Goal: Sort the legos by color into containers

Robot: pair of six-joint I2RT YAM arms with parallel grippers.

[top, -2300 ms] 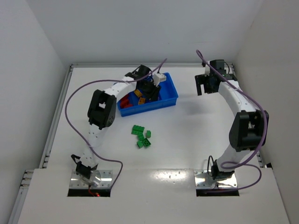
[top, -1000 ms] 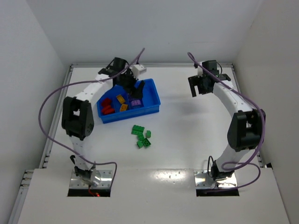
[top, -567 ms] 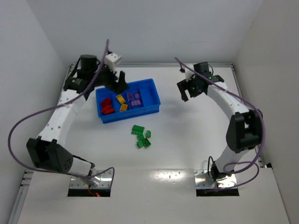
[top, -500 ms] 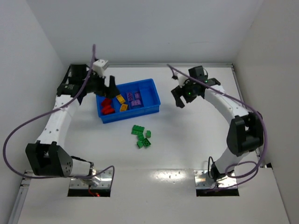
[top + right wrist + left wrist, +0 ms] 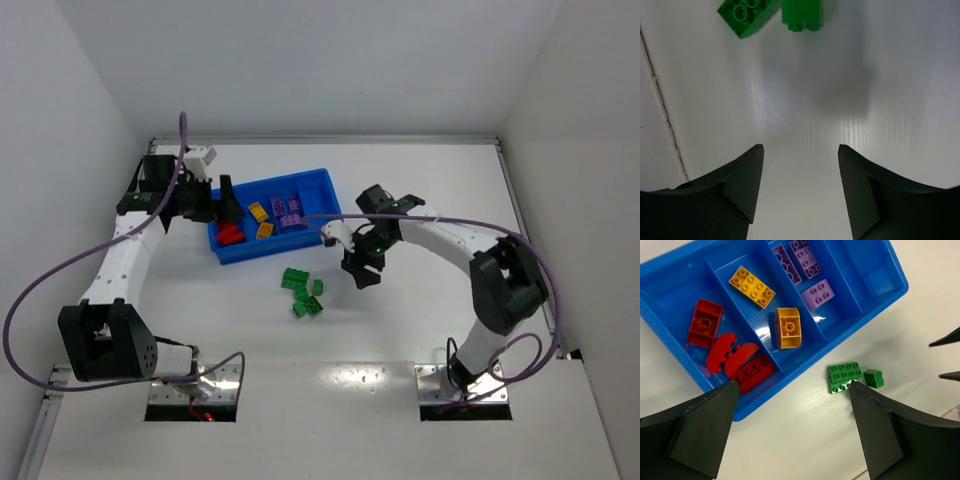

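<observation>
The blue tray (image 5: 290, 245) lies left of centre, and its containers hold red legos (image 5: 230, 233), yellow legos (image 5: 262, 220) and purple legos (image 5: 290, 212). The left wrist view shows the tray (image 5: 865, 285) with its rightmost compartment bare. Several green legos (image 5: 303, 293) lie loose on the table in front of it. My left gripper (image 5: 226, 203) hangs open over the tray's left end, holding nothing. To the right of the green legos my right gripper (image 5: 362, 275) stands open and low, with only bare table between its fingers (image 5: 747, 185). Two green legos (image 5: 747, 15) show just ahead of it.
White walls close in the table on three sides, and a raised rail (image 5: 120, 260) runs along the left edge. The purple cable of my left arm (image 5: 40, 290) loops out over the left side.
My right arm swept from the back right down to the table centre beside the green legos, its jaws narrowing. My left arm swung left, and its gripper now hangs over the tray's left end.
</observation>
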